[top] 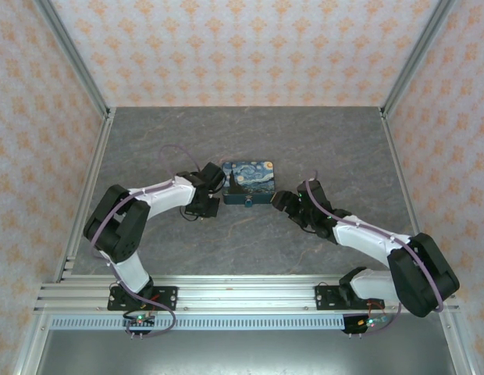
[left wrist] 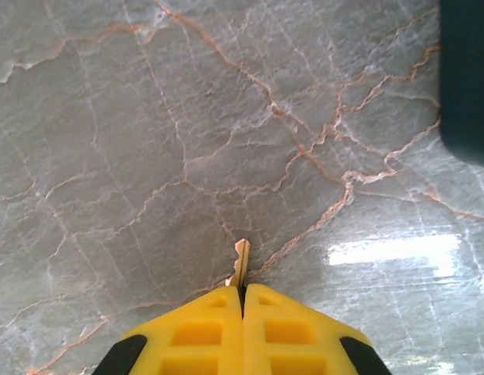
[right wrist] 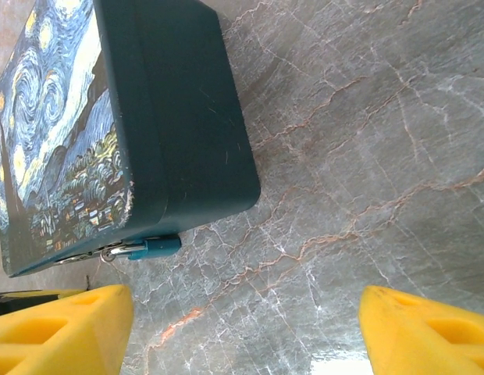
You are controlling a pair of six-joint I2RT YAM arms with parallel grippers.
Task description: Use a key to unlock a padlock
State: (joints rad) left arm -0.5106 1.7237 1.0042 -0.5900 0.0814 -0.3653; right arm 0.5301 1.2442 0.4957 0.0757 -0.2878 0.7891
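Left gripper [left wrist: 243, 295] pinched tight on the key [left wrist: 241, 262], blade poking out bottom centre; right gripper [right wrist: 246, 320] gapes wide, empty, padlock [right wrist: 179, 117] at left.

Bright overhead light leaves glare on the table [left wrist: 390, 251].

I can read no words, numbers or brand marks anywhere. The box [right wrist: 62, 133] shows a painted starry sky; if it carries any fine lettering, my views are too soft to tell.
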